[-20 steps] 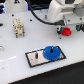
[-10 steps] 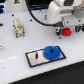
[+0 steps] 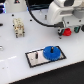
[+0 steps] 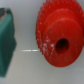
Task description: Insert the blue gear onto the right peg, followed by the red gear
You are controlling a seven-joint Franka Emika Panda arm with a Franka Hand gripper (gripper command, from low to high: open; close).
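Blue gear (image 3: 51, 52): flat on the dark plate (image 3: 35, 61) — toward the exterior view's right.
Red gear (image 4: 60, 42): below the gripper (image 3: 65, 30), on the table.
Grip: cannot tell — fingers hidden, perhaps apart.

White tabletop (image 3: 15, 57), dark surroundings

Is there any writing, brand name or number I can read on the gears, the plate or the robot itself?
No text can be read in either view.
Blue gear: plain, no marks show.
Red gear: close up in the wrist view, only teeth and hub, no lettering.
Dark plate: no label shows.
Robot arm: any print is too small and blurred to tell.
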